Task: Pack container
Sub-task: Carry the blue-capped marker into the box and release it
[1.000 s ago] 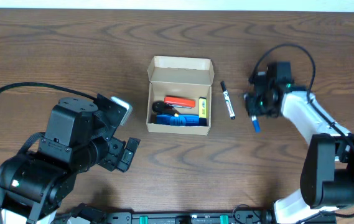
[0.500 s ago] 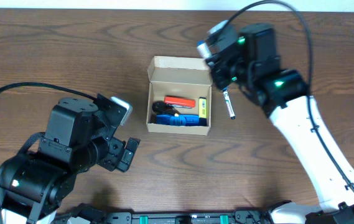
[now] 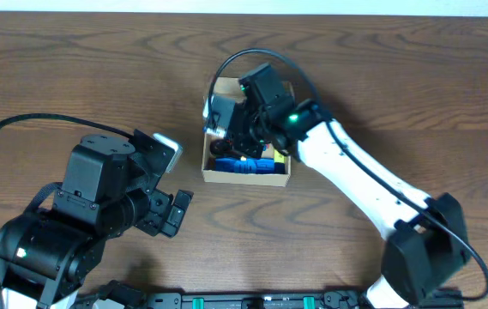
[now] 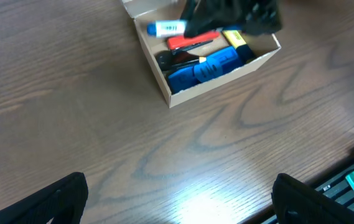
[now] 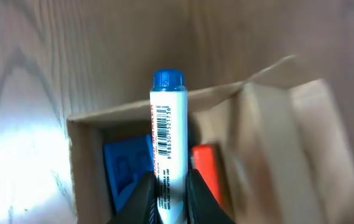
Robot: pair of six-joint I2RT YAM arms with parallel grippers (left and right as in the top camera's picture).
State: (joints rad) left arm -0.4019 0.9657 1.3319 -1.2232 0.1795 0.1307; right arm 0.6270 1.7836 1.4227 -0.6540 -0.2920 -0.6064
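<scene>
**Right gripper** (image 5: 167,200): my fingers are clamped on the blue-capped marker (image 5: 167,127), low on the barrel. The cap points straight away from my wrist.

**Marker axis:** it runs roughly parallel to the long side of the container (image 3: 248,178) and to the pieces already inside.

**Container:** it sits directly beneath my right gripper at mid-table, open, with its flap lid (image 5: 288,124) standing at the back. By my judgement the coming move is a lowering, with no sideways travel. In my wrist view the cap reaches to or past the short end wall, so I may need to draw back slightly. I cannot tell how high I am above the rim.

**Contents:** there is a blue block (image 4: 204,65), a red piece (image 4: 192,42), a yellow highlighter (image 4: 236,38) and a black item (image 4: 170,59). The free strip is at the back, by the flap.

**Left gripper** (image 3: 173,213): its fingers are apart and hold nothing. It is well apart from the container, so the right arm is the nearer.
</scene>
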